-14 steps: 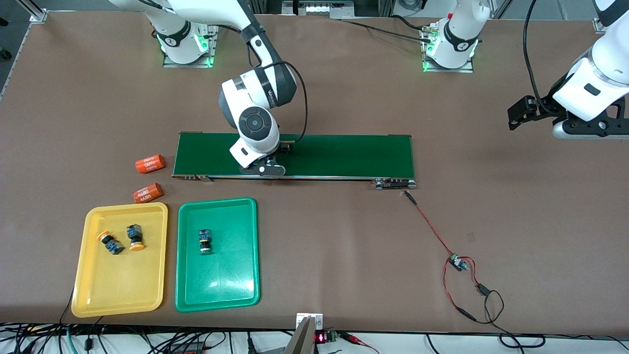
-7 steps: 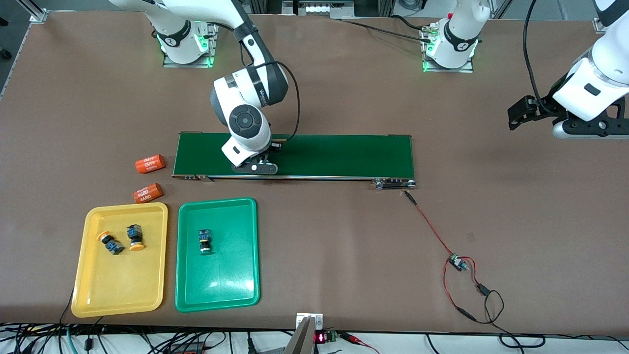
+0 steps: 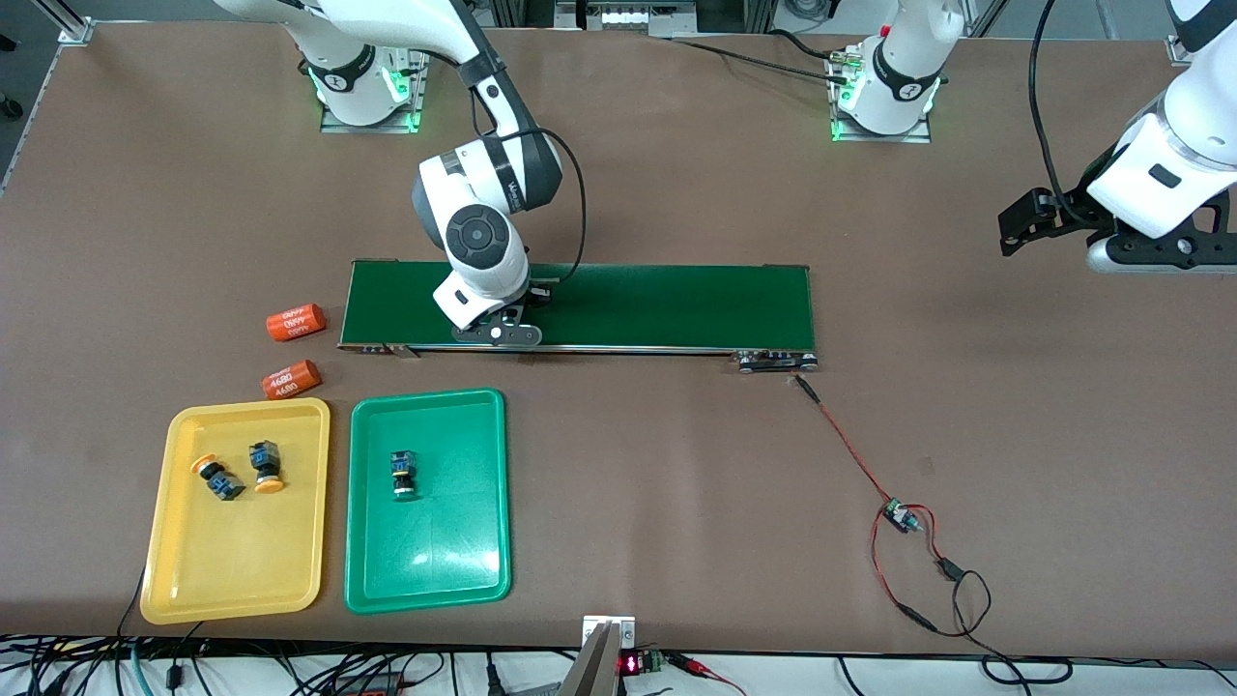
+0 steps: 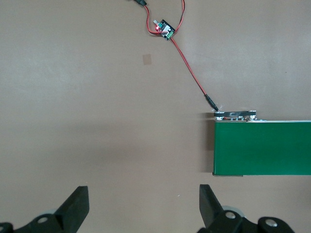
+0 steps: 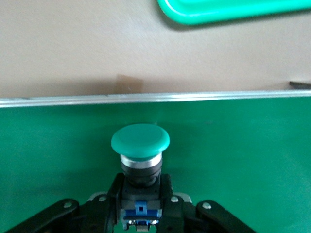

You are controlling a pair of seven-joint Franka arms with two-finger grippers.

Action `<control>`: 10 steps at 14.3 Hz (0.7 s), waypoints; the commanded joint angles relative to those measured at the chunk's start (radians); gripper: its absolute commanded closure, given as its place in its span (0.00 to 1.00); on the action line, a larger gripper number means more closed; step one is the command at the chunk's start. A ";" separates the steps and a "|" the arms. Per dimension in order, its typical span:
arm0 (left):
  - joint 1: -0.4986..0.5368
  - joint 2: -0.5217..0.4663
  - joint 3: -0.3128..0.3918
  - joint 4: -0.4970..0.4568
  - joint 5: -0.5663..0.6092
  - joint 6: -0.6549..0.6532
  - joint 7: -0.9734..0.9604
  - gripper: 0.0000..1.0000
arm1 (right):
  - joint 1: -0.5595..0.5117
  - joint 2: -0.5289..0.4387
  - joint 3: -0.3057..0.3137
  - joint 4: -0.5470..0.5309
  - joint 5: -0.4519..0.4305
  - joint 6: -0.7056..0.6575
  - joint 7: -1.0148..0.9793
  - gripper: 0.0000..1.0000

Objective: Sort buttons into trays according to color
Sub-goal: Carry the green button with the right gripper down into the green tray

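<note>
My right gripper (image 3: 496, 330) is over the dark-green conveyor belt (image 3: 676, 304). In the right wrist view it (image 5: 141, 191) is shut on the black-and-blue body of a green-capped button (image 5: 140, 141), just above the belt. The green tray (image 3: 435, 570) holds one green button (image 3: 402, 474). The yellow tray (image 3: 232, 570) beside it holds two yellow-orange buttons (image 3: 216, 478) (image 3: 266, 466). My left gripper (image 3: 1026, 224) waits open and empty over bare table at the left arm's end; it also shows in the left wrist view (image 4: 143, 200).
Two orange "4680" cylinders (image 3: 296, 322) (image 3: 291, 379) lie between the belt's end and the yellow tray. A red wire with a small board (image 3: 899, 517) runs from the belt's other end toward the front camera. The green tray's edge (image 5: 233, 12) shows in the right wrist view.
My right gripper has moved a little along the belt toward the right arm's end and closed on the green button. The left arm has not moved.
</note>
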 commanded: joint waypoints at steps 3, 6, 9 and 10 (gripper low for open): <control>-0.002 0.002 0.004 0.021 -0.003 -0.022 0.019 0.00 | -0.004 -0.035 -0.038 0.191 0.003 -0.171 0.054 1.00; -0.002 0.002 0.004 0.021 -0.003 -0.022 0.019 0.00 | -0.053 -0.027 -0.082 0.270 -0.002 -0.218 0.041 1.00; -0.002 0.000 0.004 0.021 -0.003 -0.022 0.019 0.00 | -0.171 0.043 -0.082 0.335 0.001 -0.172 -0.032 1.00; -0.002 0.000 0.004 0.021 -0.003 -0.022 0.019 0.00 | -0.194 0.072 -0.084 0.363 0.001 -0.146 -0.076 1.00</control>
